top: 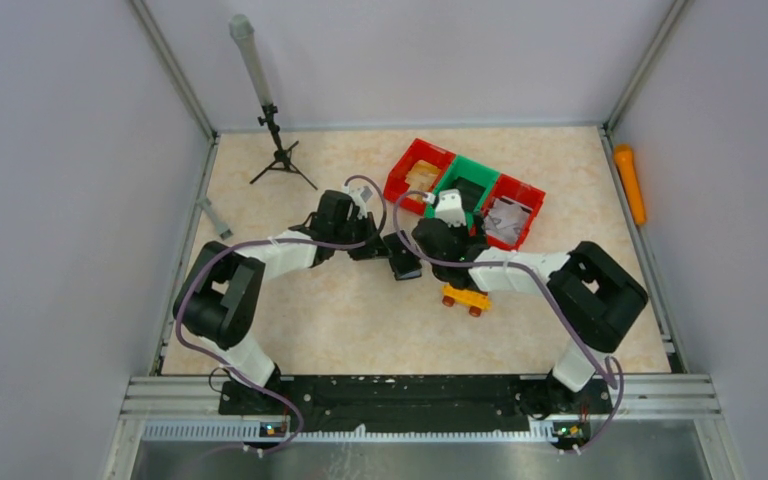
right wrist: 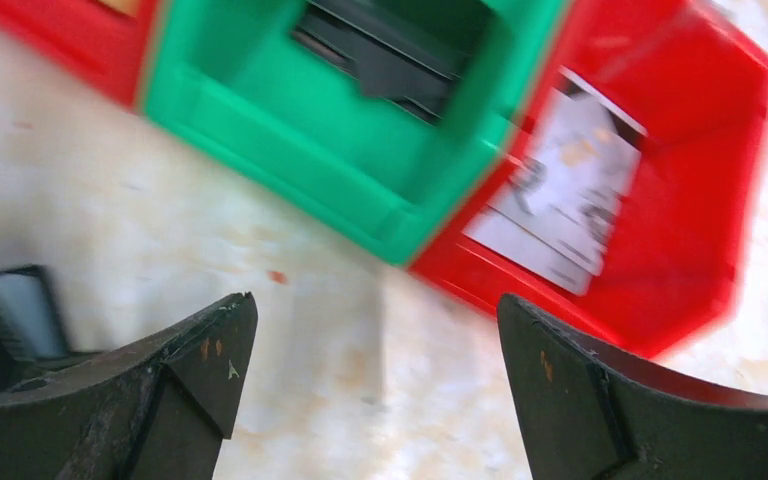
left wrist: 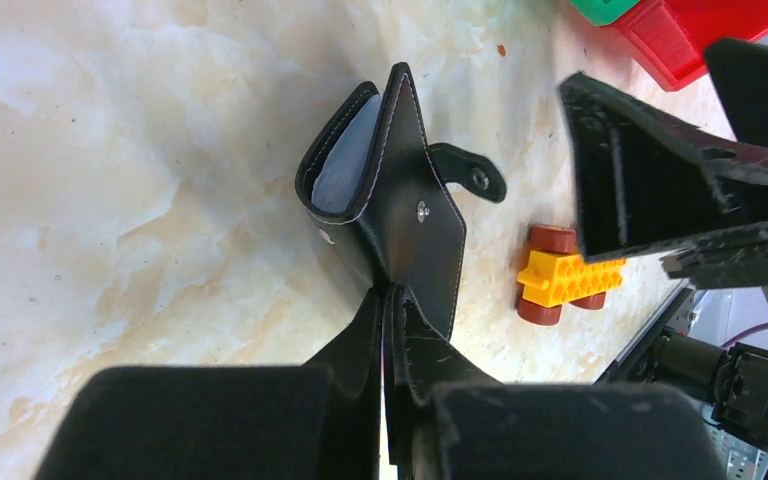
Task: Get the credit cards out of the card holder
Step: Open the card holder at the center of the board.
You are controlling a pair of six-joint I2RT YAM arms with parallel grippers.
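Looking at the marbled counter (top: 340, 330) first; red and green bins (top: 465, 190) sit at the back. The left fingers (left wrist: 372, 335) are pressed together on one flap of the card holder (left wrist: 400, 225), propping it mid-counter; the right fingers (right wrist: 190, 370) hang spread wide and empty just to its right, so I'd say that's the arm to reach in, leftward. The holder gapes in a V, long axis running away from the left fingers; greyish face inside; strap tab (left wrist: 465, 170) unsnapped.

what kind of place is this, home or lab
Probably a lab robot cell: plain grey walls box in the table, left arm and right arm sit on a rail at its edge, a tripod stands in a corner.
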